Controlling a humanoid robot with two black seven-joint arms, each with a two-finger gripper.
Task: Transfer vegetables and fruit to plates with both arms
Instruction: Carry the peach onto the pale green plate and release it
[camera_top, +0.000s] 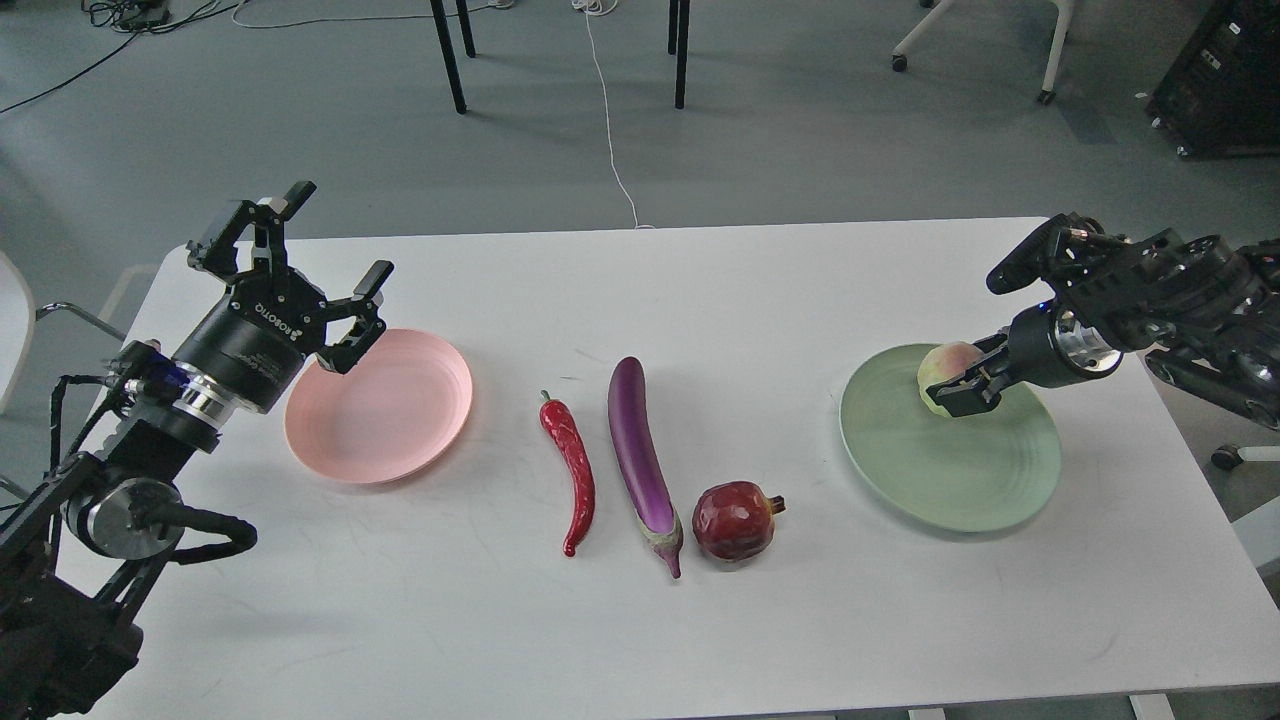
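Observation:
My right gripper (952, 386) is opening to let go of the yellow-green fruit with a pink blush (940, 362), which is at the far part of the pale green plate (950, 470); I cannot tell whether the fruit touches the plate. My left gripper (342, 228) is open and empty, above the far left rim of the pink plate (385, 410). In the middle of the table the red chili pepper (572, 470), the purple eggplant (635, 440) and the dark red pomegranate (733, 520) lie side by side.
The white table (700, 280) ends just right of the green plate and left of the pink plate. Beyond its far edge are black chair legs (450, 60) and a white cable (610, 120) on the grey floor.

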